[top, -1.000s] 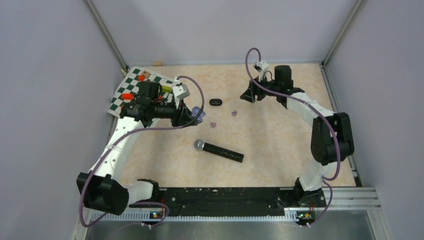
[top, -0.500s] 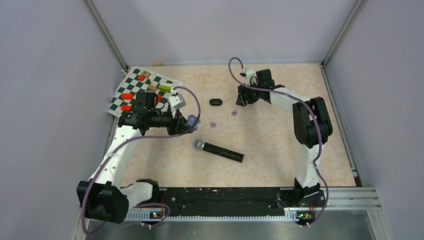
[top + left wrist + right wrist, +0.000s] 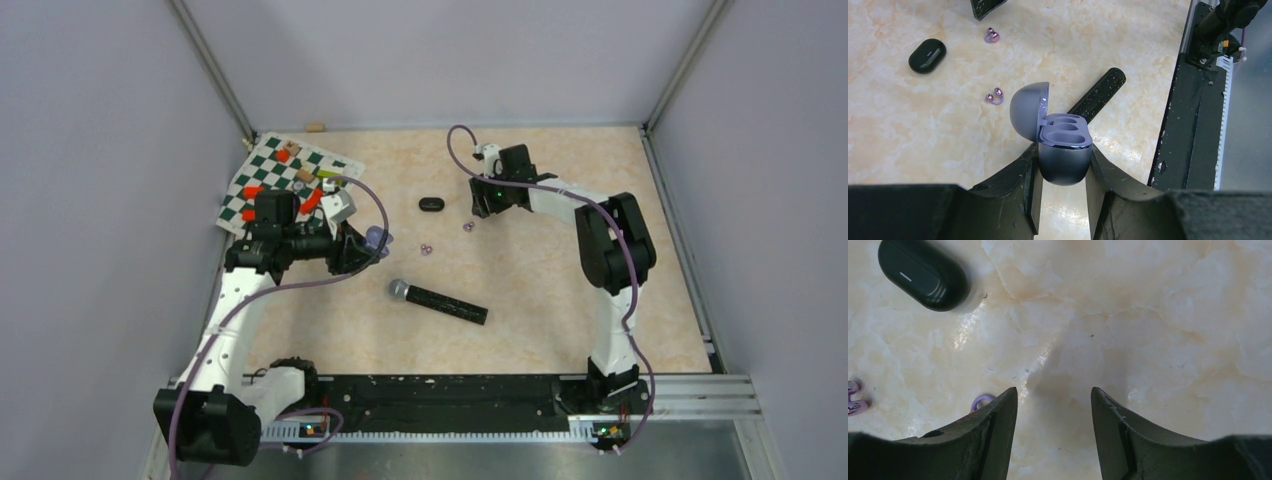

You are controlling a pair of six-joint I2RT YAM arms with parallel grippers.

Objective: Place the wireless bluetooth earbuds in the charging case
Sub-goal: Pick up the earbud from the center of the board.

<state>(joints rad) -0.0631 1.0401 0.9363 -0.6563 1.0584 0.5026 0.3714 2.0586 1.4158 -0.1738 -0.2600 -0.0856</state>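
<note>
My left gripper [image 3: 366,244] is shut on an open purple charging case [image 3: 1064,150], its lid up and both wells empty; the case also shows in the top view [image 3: 377,238]. Two purple earbuds lie on the table: one [image 3: 426,249] [image 3: 994,97] just beyond the case, the other [image 3: 468,227] [image 3: 992,35] by my right gripper [image 3: 483,207]. My right gripper [image 3: 1054,395] is open and empty, low over the table. That bud [image 3: 980,401] peeks out beside its left finger. A closed black case [image 3: 431,205] [image 3: 923,274] lies beyond. No black buds show.
A black microphone [image 3: 438,301] [image 3: 1098,95] lies in the middle, near side of the buds. A checkered mat [image 3: 262,172] with several small blocks lies at the back left. A black rail [image 3: 1193,100] runs along the near edge.
My right gripper has swung left and come down beside the right purple earbud. My left gripper has drawn back to the left with the open case still held.
</note>
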